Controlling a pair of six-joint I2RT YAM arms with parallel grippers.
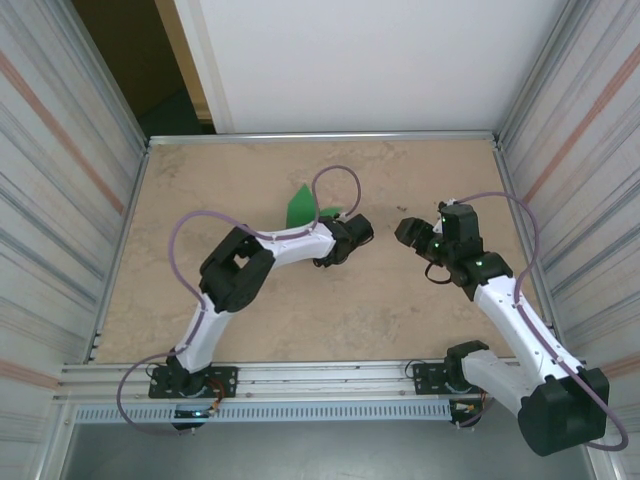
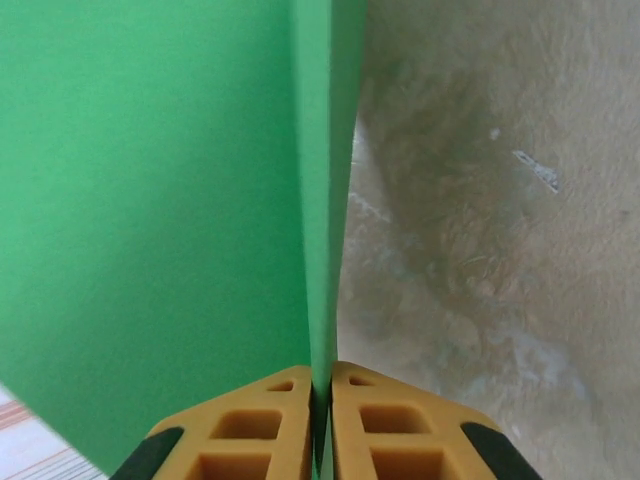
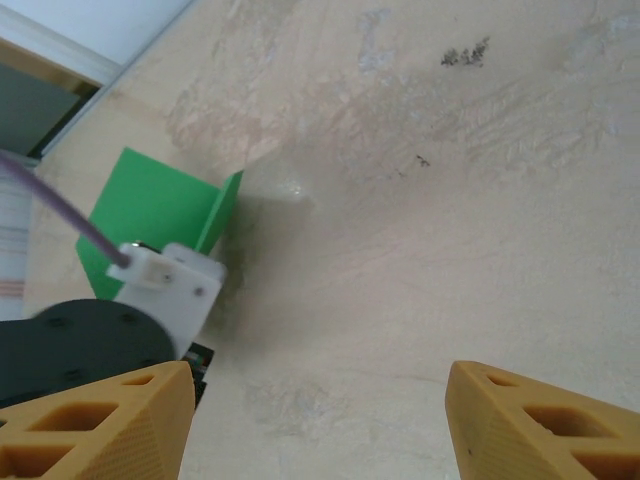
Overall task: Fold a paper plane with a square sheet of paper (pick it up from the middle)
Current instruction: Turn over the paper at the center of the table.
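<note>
Beige, mottled bench lies between pale striped walls. The left gripper is clenched on the paper, and its orange fingers pinch a folded edge between them. From that pinch the green paper stretches ahead of the gripper. One broad flap spreads to its left and a narrow folded layer stands edge-on straight in front, with bare bench to the right. The right gripper is released, its jaws wide apart over bare bench. The paper is ahead and to its left, well apart, beyond the left arm's white wrist.
</note>
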